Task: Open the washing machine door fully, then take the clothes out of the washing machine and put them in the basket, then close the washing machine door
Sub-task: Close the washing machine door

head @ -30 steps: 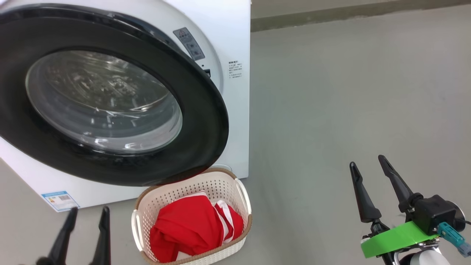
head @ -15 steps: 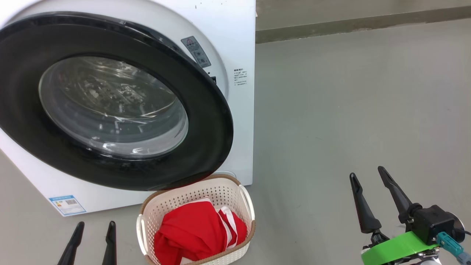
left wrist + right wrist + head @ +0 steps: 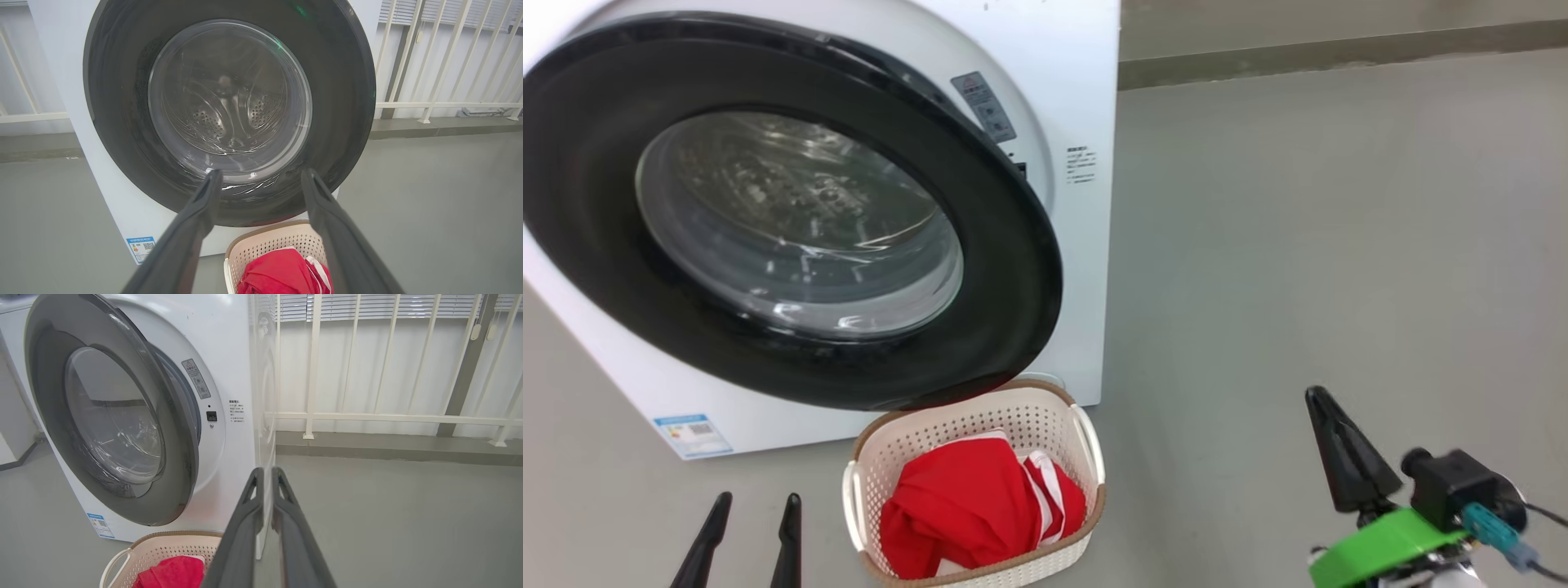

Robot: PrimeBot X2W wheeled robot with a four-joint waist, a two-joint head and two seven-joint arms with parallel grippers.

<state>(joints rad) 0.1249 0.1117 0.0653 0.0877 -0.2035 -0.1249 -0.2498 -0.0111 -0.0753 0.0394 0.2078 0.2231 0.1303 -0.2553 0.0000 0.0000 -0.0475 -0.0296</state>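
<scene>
The washing machine (image 3: pixel 1078 82) (image 3: pixel 233 355) stands at the left. Its black-rimmed door (image 3: pixel 1013 245) (image 3: pixel 339 102) (image 3: pixel 179 457) hangs ajar, swung out at an angle from the front. Below the door's lower edge sits the basket (image 3: pixel 915 441) (image 3: pixel 261 245) (image 3: pixel 163 551) with the red clothes (image 3: pixel 964 506) (image 3: pixel 282 273) (image 3: pixel 175 573) bunched inside. My left gripper (image 3: pixel 747 539) (image 3: pixel 261 175) is open and empty, low on the left, facing the door's window. To the right of the basket, my right gripper (image 3: pixel 1319 400) (image 3: pixel 267 471) has its fingers together on nothing, above the floor.
Bare grey floor (image 3: pixel 1298 245) spreads to the right of the machine. A raised kerb (image 3: pixel 1339 53) and a white railing (image 3: pixel 367 416) run along the far side. A blue label (image 3: pixel 692 434) is stuck low on the machine's front.
My right gripper's fingers have closed together from wide open. The head camera has shifted, so the machine and basket sit further right in the picture.
</scene>
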